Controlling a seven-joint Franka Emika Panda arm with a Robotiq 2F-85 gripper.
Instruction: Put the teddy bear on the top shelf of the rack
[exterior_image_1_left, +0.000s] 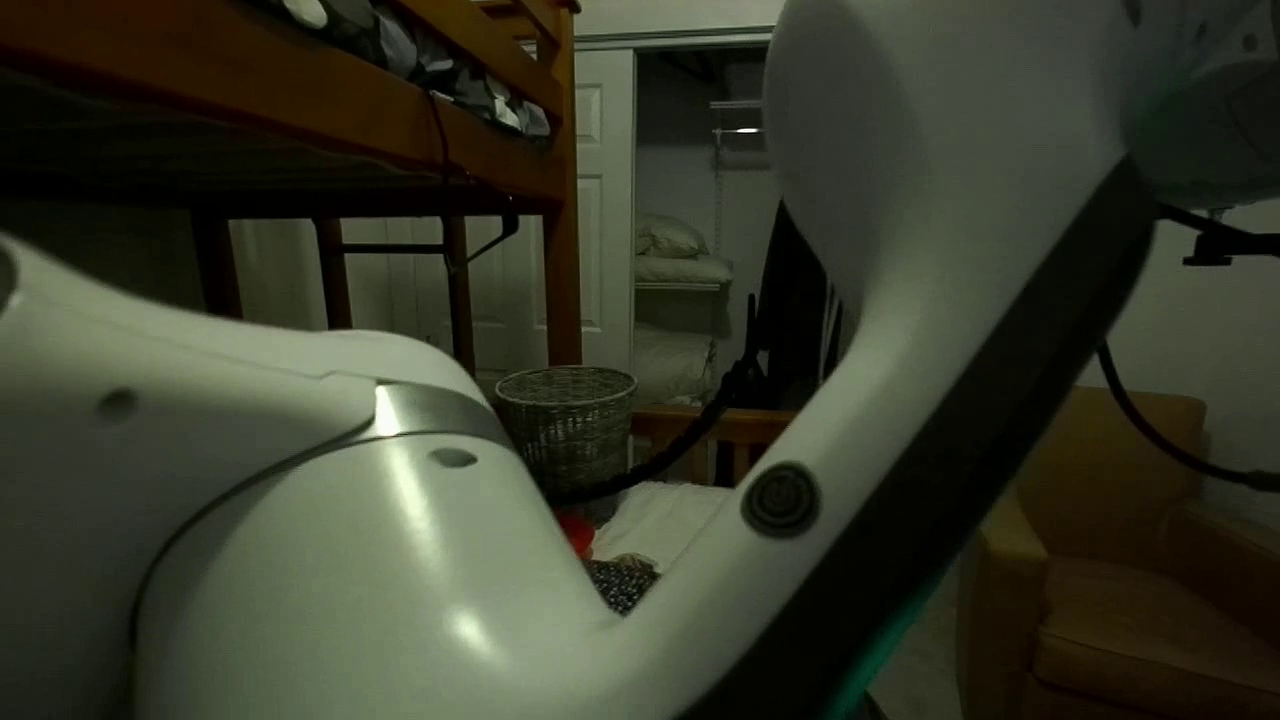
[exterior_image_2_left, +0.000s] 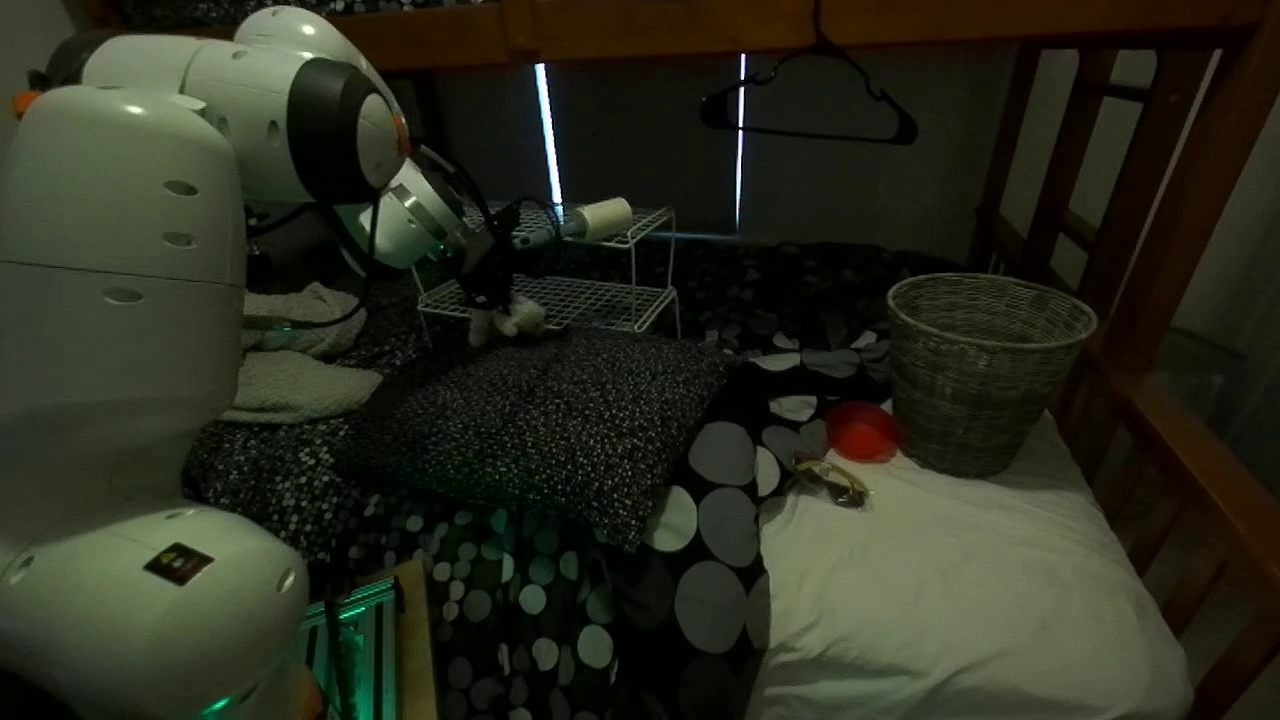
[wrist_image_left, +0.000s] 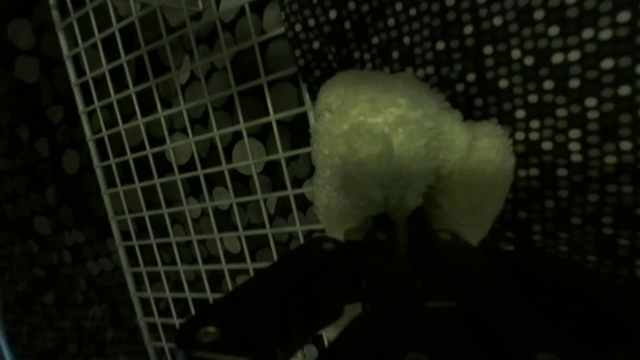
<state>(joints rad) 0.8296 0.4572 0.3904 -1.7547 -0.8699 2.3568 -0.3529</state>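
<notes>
The teddy bear (wrist_image_left: 380, 130) is held, not placed. The gripper (wrist_image_left: 392, 235) is closed around one end of it; too dark at the grip to say which limb. Most of the pale fluffy body sticks out past the grip.

In an exterior view the bear hangs right below the gripper, lower than the top shelf (exterior_image_2_left: 648, 225) of the white wire rack (exterior_image_2_left: 633, 275), down by the lower shelf (exterior_image_2_left: 600, 303) and near the speckled pillow (exterior_image_2_left: 560, 420). Can't tell if it touches pillow or rack: in the wrist view its side overlaps the edge of a shelf grid (wrist_image_left: 200, 172), which may be contact or just line of sight. The arm (exterior_image_1_left: 400, 560) fills much of an exterior view, so no bear or rack there.

Step, my read: grasp done, lift is the job now. Next move: straight up beside the rack until the whole bear clears the top shelf's edge, then across, then down. Going sideways too soon risks snagging fur or gripper on the grid.

Also: a roller (exterior_image_2_left: 605, 218) lies on the top shelf and eats part of the landing area. Aim for bare grid next to it. Bear looks soft; get it supported before releasing.
</notes>
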